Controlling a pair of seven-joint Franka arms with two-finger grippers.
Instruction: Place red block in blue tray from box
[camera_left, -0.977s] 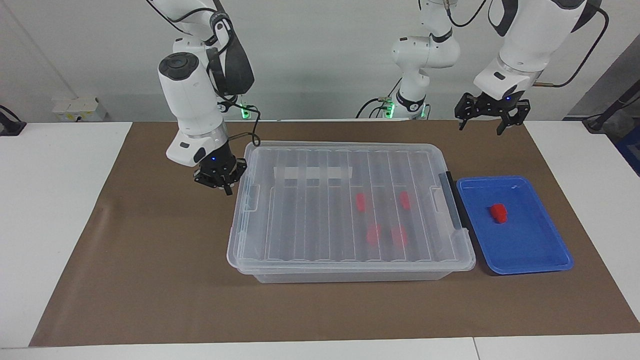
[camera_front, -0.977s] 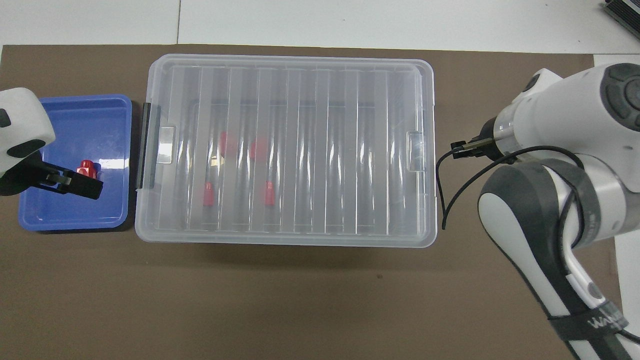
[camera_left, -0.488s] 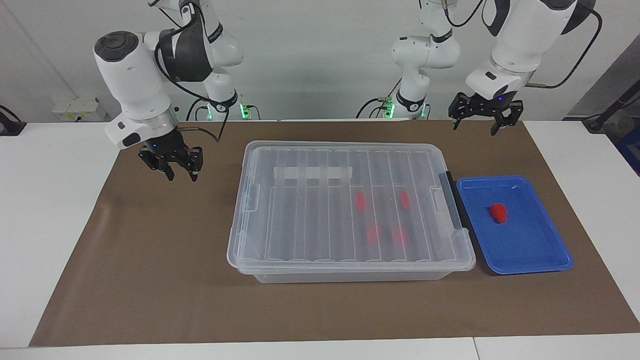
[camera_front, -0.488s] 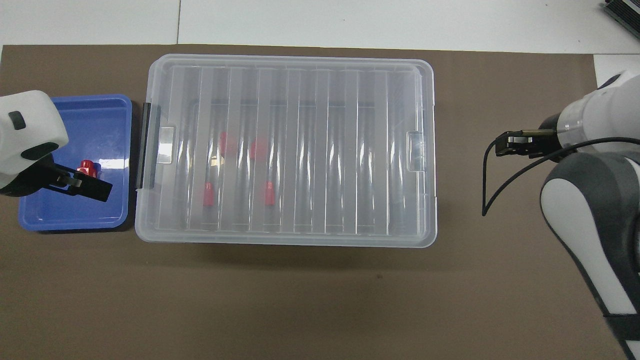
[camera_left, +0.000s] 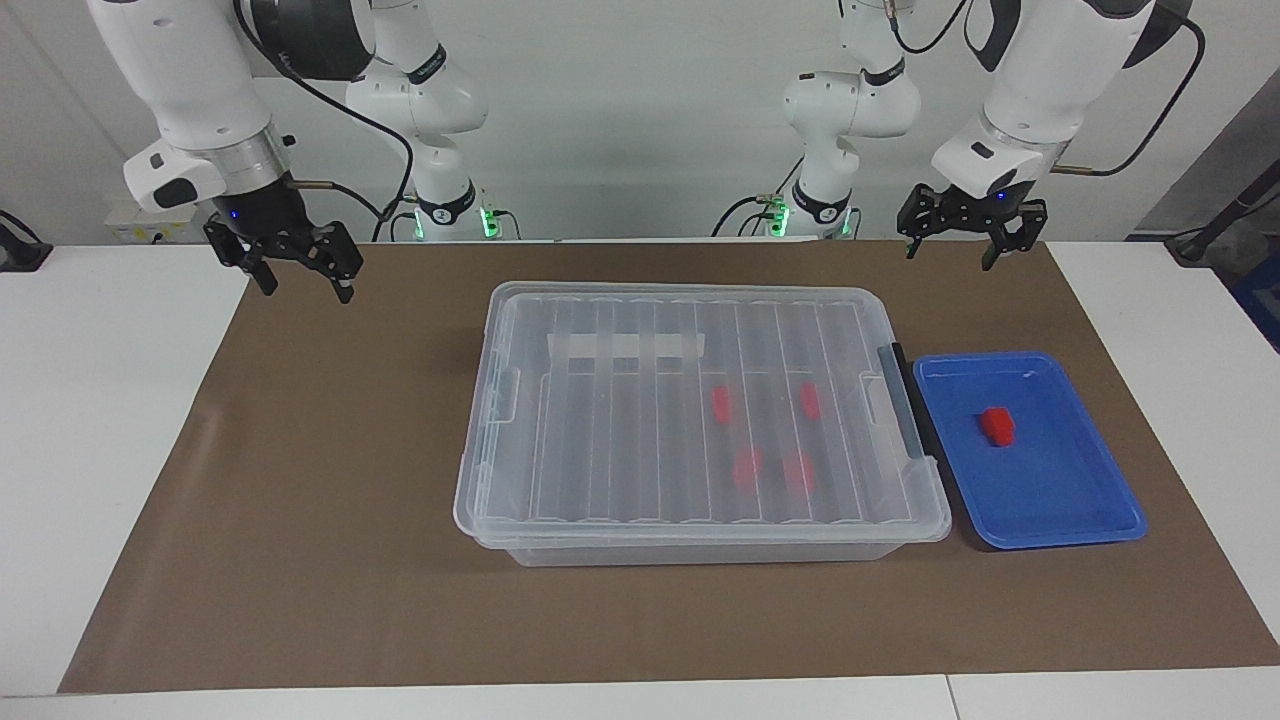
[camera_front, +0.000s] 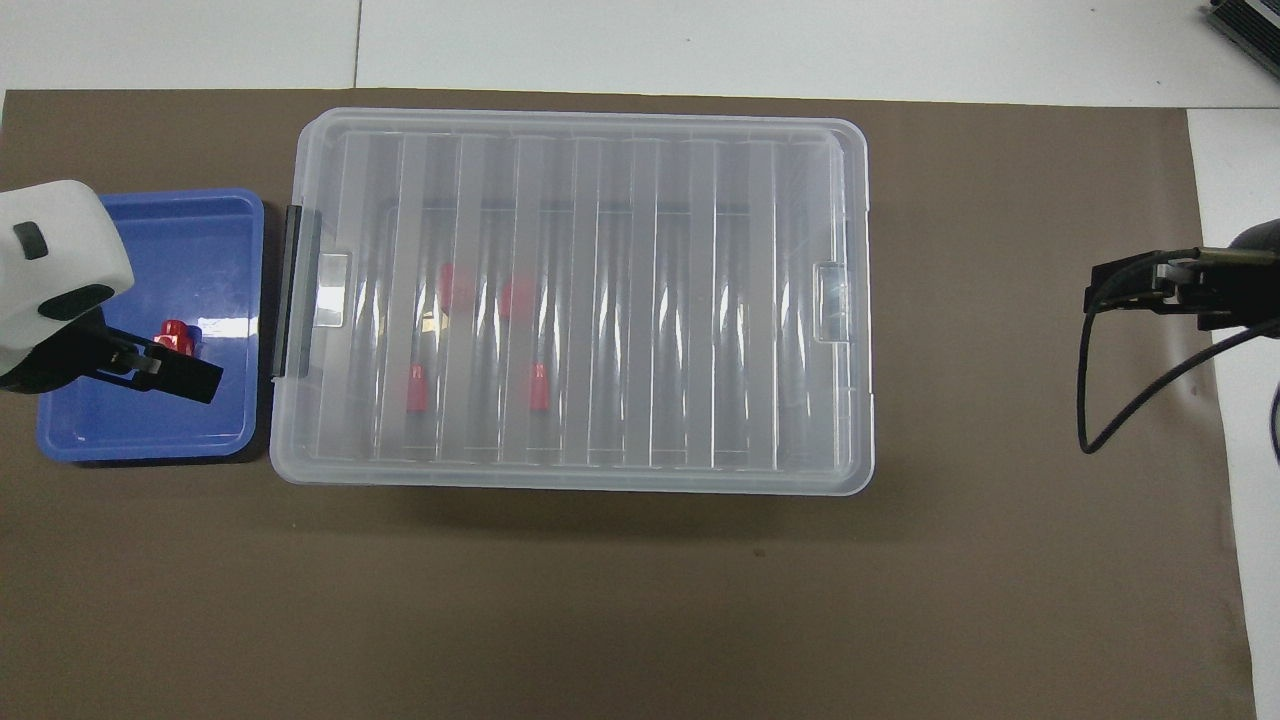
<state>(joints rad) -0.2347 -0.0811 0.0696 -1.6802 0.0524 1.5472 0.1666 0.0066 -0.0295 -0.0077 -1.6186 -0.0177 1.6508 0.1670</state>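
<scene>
The box (camera_left: 620, 430) is a clear bin on the brown mat with its ribbed lid on. Several red blocks (camera_left: 720, 403) show through the lid, toward the left arm's end. The blue tray (camera_left: 1050, 490) lies beside the box's dark handle (camera_left: 905, 410). One red block (camera_left: 997, 426) lies in it, also in the overhead view (camera_front: 176, 335). My left gripper (camera_left: 965, 250) is open and empty, raised over the tray's edge nearer the robots (camera_front: 160, 368). My right gripper (camera_left: 305, 285) is open and empty, raised over the mat's edge at the right arm's end (camera_front: 1140, 285).
A brown mat (camera_left: 330, 500) covers the white table (camera_left: 100, 450). A strip of reflected light (camera_left: 625, 346) is on the box's lid. A black cable (camera_front: 1100, 400) hangs from the right wrist.
My right gripper has lifted away from the box's end and swung out to the mat's edge at the right arm's end. My left gripper has barely moved.
</scene>
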